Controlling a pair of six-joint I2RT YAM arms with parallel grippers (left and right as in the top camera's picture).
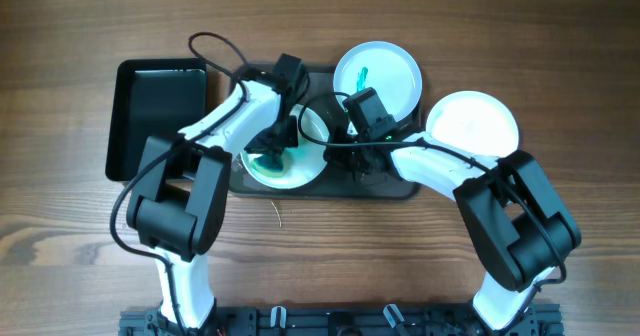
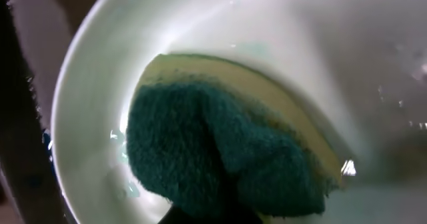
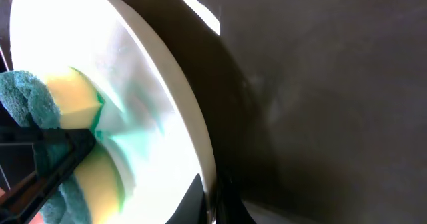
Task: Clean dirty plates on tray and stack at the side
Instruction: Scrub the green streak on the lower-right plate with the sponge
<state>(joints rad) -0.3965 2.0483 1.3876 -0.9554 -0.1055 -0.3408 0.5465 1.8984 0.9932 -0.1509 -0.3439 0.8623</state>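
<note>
One plate (image 1: pixel 303 172) lies on the tray (image 1: pixel 390 184), smeared teal in the centre. My left gripper (image 1: pixel 278 142) is shut on a green and yellow sponge (image 1: pixel 268 163) and presses it onto this plate. In the left wrist view the sponge (image 2: pixel 220 151) lies left of the plate's middle (image 2: pixel 93 117). My right gripper (image 1: pixel 336 142) is shut on this plate's right rim; the right wrist view shows the fingers (image 3: pixel 212 199) pinching the rim (image 3: pixel 190 97), with the sponge (image 3: pixel 73 97) beyond. A second plate (image 1: pixel 377 76) with a teal streak sits at the tray's back right. A third, clean plate (image 1: pixel 472 126) lies on the table right of the tray.
A smaller black tub (image 1: pixel 158 116) stands left of the tray. Both arms reach in over the tray's left and right sides. Cables loop above the tray's back edge (image 1: pixel 215 46). Bare wooden table surrounds the tray.
</note>
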